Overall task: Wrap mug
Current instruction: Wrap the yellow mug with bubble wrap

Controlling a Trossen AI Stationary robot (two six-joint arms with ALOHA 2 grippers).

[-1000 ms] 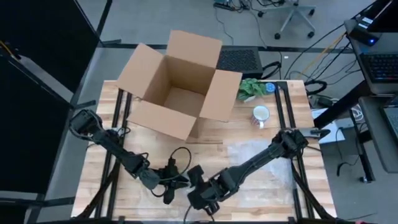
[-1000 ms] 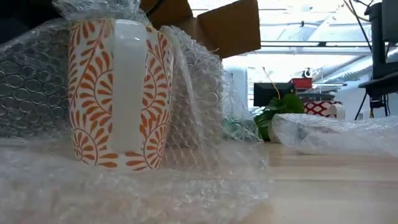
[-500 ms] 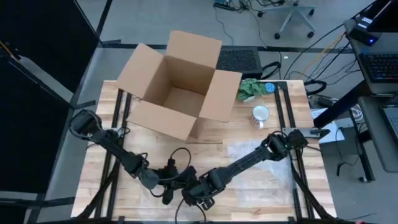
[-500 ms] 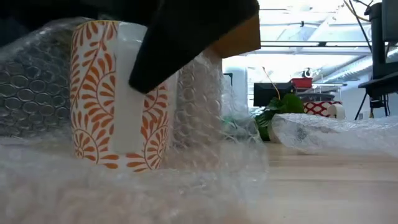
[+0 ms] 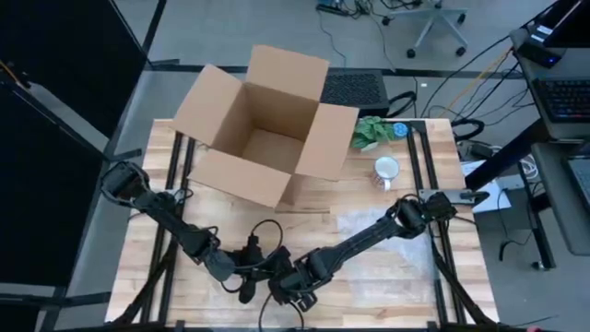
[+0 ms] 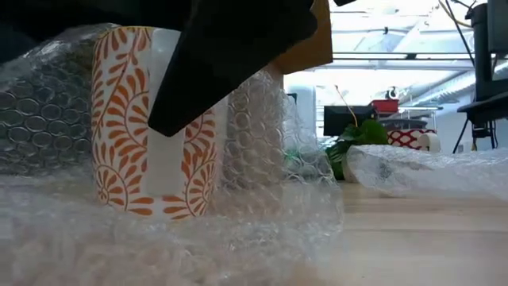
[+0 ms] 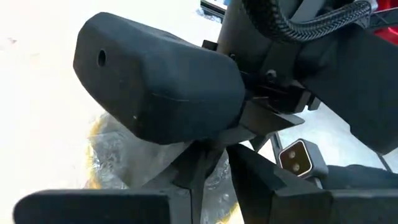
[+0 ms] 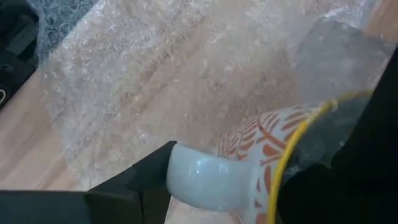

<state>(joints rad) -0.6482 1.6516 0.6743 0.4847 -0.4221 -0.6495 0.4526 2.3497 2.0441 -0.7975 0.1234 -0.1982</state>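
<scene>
A white mug with orange leaf pattern (image 6: 127, 119) stands upright on a sheet of bubble wrap (image 6: 262, 143) near the table's front edge. Wrap rises around its sides and over its yellow rim (image 8: 298, 130). My right gripper (image 5: 293, 293) is open, and its fingers straddle the mug (image 8: 261, 143) from above. One dark finger (image 6: 222, 71) slants down in front of the handle. My left gripper (image 5: 247, 281) sits just left of the mug, shut on the wrap (image 7: 155, 155). My right gripper's body blocks most of the left wrist view. My left gripper pinches a bunch of bubble wrap (image 7: 205, 177) beside the mug's rim. My right gripper's body hides most of the place, so I cannot tell how many layers it has. My right gripper has one fingertip (image 8: 146, 177) against the white handle (image 8: 205, 180). Its other finger (image 8: 373, 162) lies on the wrap over the mug's opposite side. The fingers slant down from above, and the mug stands on the wrap.
An open cardboard box (image 5: 263, 120) fills the far middle of the table. A small white mug (image 5: 385, 171) and a green plant (image 5: 373, 131) stand at the far right. More bubble wrap (image 6: 421, 171) lies on the table's right half.
My right gripper has moved toward the table's left edge and down over the mug. In the low view its finger has come in from above and now slants across the mug's handle. It now hides the bunched wrap that showed above the rim.
</scene>
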